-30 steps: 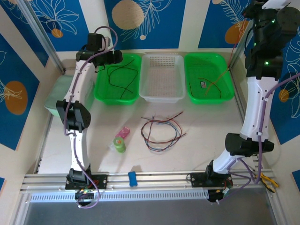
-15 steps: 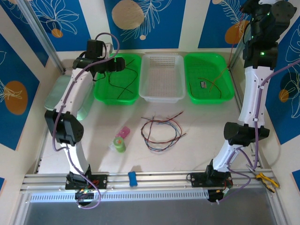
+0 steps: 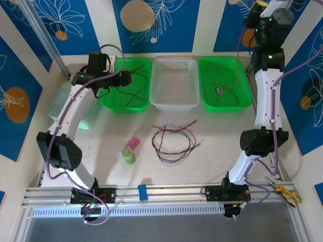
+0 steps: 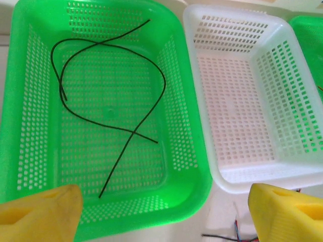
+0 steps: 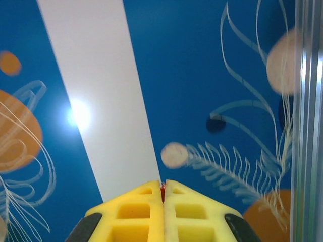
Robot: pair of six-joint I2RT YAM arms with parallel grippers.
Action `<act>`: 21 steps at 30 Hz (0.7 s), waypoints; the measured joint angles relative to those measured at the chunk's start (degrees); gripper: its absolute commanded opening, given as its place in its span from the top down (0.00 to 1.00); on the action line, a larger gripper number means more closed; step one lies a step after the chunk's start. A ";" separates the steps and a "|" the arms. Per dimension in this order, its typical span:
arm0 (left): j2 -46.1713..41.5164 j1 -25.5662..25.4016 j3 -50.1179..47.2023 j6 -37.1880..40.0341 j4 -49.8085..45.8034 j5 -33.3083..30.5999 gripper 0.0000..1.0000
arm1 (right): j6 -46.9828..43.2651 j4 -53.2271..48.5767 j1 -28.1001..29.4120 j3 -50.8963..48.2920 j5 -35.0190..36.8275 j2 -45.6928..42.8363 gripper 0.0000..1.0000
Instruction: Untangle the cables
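L pincer (image 4: 164, 197) wide open, holding nothing; R pincer (image 5: 163, 187) shut tight up high, w/ a sliver of red cable (image 5: 162, 185) nipped between the tips.

Top view: L pincer (image 3: 123, 78) hangs over near-left part of left green bin (image 3: 107, 103), which has two black cables (image 3: 129, 86) in loose curves on its floor. Wrist cam shows those cables (image 4: 132, 96) crossing each other more than once, not touching the fingers (image 4: 43, 214). Main tangle (image 3: 174, 142) of black, red and blue-grey strands sits mid-desk (image 3: 222, 151) in a loose loop, in front of white bin (image 3: 174, 106), well apart from both arms. Right green bin (image 3: 227, 107) holds a few more strands. R pincer (image 3: 256, 7) sits at top right, above that bin's far edge. Green tape roll (image 3: 129, 157) left of the tangle.
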 measured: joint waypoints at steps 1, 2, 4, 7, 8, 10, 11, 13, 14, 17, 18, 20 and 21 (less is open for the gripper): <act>-1.14 -0.17 -1.07 -0.07 0.09 -0.15 0.15 | 0.48 -0.09 -0.11 -2.08 0.17 -0.09 1.00; -2.21 -0.39 -2.12 -0.26 0.26 -0.20 0.15 | 0.92 0.09 -0.15 -4.52 0.37 -0.33 1.00; -4.42 -0.94 -4.13 -0.85 0.35 -0.33 0.15 | 1.55 0.81 -0.15 -10.14 0.42 -1.60 1.00; -7.50 -1.86 -7.23 -1.09 0.90 -0.76 0.15 | 2.16 2.99 -0.04 -20.81 0.37 -5.14 1.00; -8.28 -2.05 -8.04 -1.09 0.90 -0.83 0.15 | 2.19 3.74 0.07 -24.04 0.37 -6.40 1.00; -9.25 -2.23 -9.16 -1.09 1.09 -1.20 0.15 | 2.60 5.31 0.44 -29.07 0.35 -8.55 1.00; -9.60 -2.25 -9.64 -1.11 1.16 -1.27 0.15 | 2.91 6.16 0.50 -31.41 0.09 -9.57 1.00; -10.21 -2.25 -10.60 -1.29 1.16 -1.51 0.14 | 3.63 7.50 0.61 -34.42 -1.09 -10.78 1.00; -10.49 -2.27 -11.04 -1.36 1.11 -1.62 0.15 | 3.98 8.02 0.63 -35.52 -2.19 -11.06 1.00; -11.10 -2.34 -11.96 -1.53 1.11 -1.73 0.15 | 4.48 8.28 0.66 -35.93 -5.97 -10.84 1.00; -11.28 -2.34 -12.24 -1.53 1.11 -1.79 0.14 | 4.55 7.78 0.66 -35.56 -7.37 -10.64 1.00; -11.80 -2.40 -13.00 -1.81 1.14 -1.86 0.15 | 5.16 7.02 0.55 -34.03 -10.12 -9.79 1.00; -12.09 -2.49 -13.49 -1.99 1.16 -1.88 0.15 | 5.79 7.02 0.44 -33.62 -11.32 -9.46 1.00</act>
